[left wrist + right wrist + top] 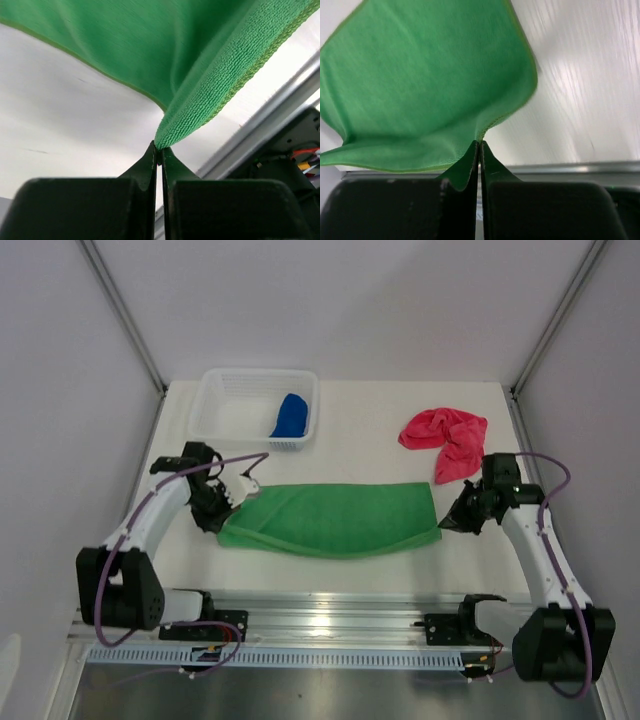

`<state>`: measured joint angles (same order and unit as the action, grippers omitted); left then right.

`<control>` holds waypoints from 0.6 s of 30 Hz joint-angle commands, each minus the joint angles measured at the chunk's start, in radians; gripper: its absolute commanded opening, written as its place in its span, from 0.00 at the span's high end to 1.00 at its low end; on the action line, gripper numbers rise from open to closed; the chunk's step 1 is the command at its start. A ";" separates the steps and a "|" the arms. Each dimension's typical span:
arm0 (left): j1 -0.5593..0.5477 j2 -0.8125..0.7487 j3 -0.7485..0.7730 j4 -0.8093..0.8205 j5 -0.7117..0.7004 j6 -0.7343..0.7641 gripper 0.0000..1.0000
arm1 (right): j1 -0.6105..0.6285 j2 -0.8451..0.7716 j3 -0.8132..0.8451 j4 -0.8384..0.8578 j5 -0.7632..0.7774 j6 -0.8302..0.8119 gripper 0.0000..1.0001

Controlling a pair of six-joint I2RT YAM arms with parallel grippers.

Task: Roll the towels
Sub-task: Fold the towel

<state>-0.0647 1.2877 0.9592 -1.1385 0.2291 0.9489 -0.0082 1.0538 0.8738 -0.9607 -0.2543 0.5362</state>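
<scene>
The green towel [335, 517] is spread out unfolded across the middle of the table, its near edge lifted by my grippers. My left gripper [222, 523] is shut on its left corner; the left wrist view shows the green towel [200, 65] pinched at the fingertips [159, 148]. My right gripper [443, 525] is shut on its right end; the right wrist view shows the green towel [420, 85] pinched at the tips [479, 142]. The pink-red towel [447, 437] lies crumpled at the back right. The blue towel [290, 415] lies in the white basket [225, 400].
The white mesh basket stands at the back left. A metal rail [330, 615] runs along the table's near edge. Grey walls close in both sides.
</scene>
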 commanded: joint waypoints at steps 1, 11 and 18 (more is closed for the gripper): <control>0.014 0.154 0.136 0.074 0.049 -0.077 0.99 | 0.001 0.130 0.085 0.206 0.030 -0.045 1.00; 0.036 0.416 0.348 0.123 0.027 -0.187 0.99 | -0.004 0.569 0.300 0.401 0.089 -0.117 1.00; 0.042 0.507 0.391 0.146 -0.036 -0.213 0.99 | -0.010 0.727 0.381 0.389 0.112 -0.147 1.00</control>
<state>-0.0372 1.7649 1.3048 -1.0088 0.2176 0.7712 -0.0105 1.7500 1.2095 -0.5903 -0.1829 0.4217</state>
